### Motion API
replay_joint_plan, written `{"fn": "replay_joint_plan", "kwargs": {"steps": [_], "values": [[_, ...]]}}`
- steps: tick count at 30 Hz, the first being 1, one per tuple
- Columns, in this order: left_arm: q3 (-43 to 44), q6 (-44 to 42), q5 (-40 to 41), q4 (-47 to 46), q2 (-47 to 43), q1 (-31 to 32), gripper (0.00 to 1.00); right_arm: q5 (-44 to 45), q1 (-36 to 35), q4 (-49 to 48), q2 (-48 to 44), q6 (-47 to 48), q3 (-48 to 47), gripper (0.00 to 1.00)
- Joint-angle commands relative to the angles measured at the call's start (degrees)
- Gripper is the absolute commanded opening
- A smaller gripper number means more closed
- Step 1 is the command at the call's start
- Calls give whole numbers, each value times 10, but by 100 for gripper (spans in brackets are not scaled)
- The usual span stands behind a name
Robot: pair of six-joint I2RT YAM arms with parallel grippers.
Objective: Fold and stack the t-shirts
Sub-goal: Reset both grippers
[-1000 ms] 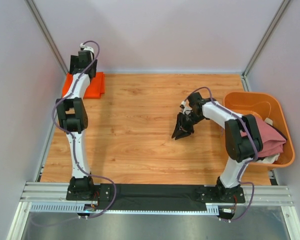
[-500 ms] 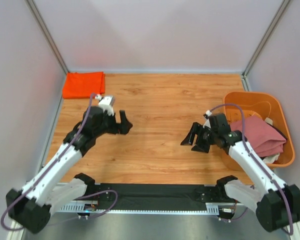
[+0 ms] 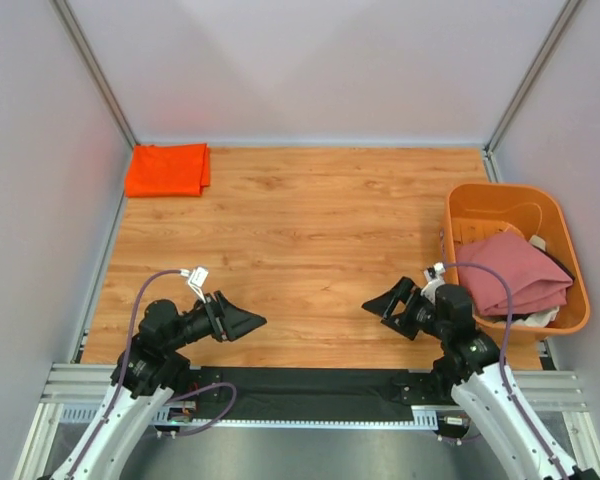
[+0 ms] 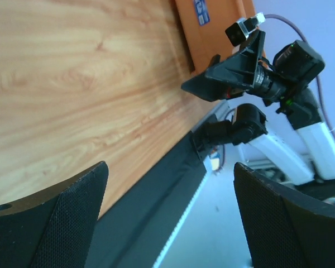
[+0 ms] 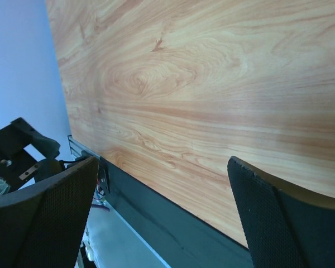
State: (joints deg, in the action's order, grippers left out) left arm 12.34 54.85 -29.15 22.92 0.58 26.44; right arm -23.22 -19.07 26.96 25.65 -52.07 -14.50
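A bright orange t-shirt [image 3: 166,170] lies folded flat in the table's far left corner. A dusty pink t-shirt [image 3: 515,270] is bunched in the orange tub [image 3: 500,200] at the right. My left gripper [image 3: 245,324] hovers low at the near left edge, open and empty, far from both shirts. My right gripper [image 3: 385,314] sits at the near right, just left of the tub, also open with nothing in it. The two grippers point toward each other. In the left wrist view the wide-apart fingers [image 4: 50,223] frame the table edge, with the right gripper [image 4: 229,75] beyond.
A black strip [image 3: 310,385] and metal rails run along the near edge between the arm bases. Grey walls close in the left, back and right sides. The tub [image 4: 212,28] shows a blue label in the left wrist view. A white item [image 3: 537,242] sits by the pink shirt.
Both arms have drawn back from the table to the near edge. The left arm left the far corner, uncovering the orange shirt. The right gripper opened wide.
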Motion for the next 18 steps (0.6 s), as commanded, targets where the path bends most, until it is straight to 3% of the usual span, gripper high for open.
{"fn": "replay_joint_plan", "kwargs": {"steps": [1, 6, 8, 18], "values": [[-24, 105, -65, -57, -79, -1, 100, -1, -4, -58, -93, -77, 67, 100], [-153, 268, -94, -310, -81, -1, 99, -29, -4, -63, -254, -160, 172, 100], [-180, 261, -88, -308, -67, 0, 100, -30, -5, -30, -292, -161, 191, 100], [-177, 239, -112, -247, -79, 1, 100, -54, -5, 4, -287, -90, 192, 100]]}}
